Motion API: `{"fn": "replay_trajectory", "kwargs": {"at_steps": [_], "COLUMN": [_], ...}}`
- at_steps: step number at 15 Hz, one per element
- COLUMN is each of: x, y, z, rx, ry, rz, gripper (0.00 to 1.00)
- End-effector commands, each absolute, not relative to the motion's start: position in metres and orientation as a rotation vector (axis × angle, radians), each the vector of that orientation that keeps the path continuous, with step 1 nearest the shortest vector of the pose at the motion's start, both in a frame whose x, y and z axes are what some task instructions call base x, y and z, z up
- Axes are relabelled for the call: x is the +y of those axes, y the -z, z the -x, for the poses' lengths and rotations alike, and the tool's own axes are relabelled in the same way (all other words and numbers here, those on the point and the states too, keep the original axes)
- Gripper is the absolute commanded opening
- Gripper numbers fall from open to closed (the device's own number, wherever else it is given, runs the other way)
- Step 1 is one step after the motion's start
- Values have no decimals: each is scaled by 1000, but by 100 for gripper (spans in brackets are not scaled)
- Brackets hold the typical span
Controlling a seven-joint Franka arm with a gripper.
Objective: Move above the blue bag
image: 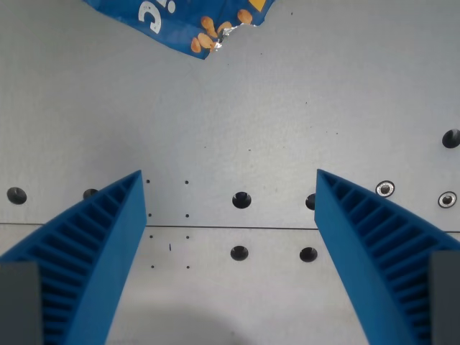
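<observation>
The blue bag (188, 23) lies at the top edge of the wrist view, mostly cut off; the gripper (228, 181) hangs over bare table (287, 108), jaws spread wide and empty; best to travel toward the bag until it sits centred between the fingers.

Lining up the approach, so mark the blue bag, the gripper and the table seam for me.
blue bag (183, 21): wrist view, on its printed blue face at the top edge.
gripper (228, 180): wrist view, midway between the open blue fingertips.
table seam (230, 227): wrist view, on the dark line between the fingers.
</observation>
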State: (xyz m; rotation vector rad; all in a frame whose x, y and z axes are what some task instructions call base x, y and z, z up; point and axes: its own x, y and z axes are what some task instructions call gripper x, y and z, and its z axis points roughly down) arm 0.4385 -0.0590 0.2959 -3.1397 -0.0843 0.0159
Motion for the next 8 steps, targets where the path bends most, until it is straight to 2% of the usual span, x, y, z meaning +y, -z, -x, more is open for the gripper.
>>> {"fn": "replay_trajectory", "kwargs": {"at_steps": [1,8], "x": [-58,-53], "y": [-295,-285], "z": [-443,-460], "rx": [-79,-56], "ry": [-2,-19], "rz": [3142,3142], "gripper": [100,100]}}
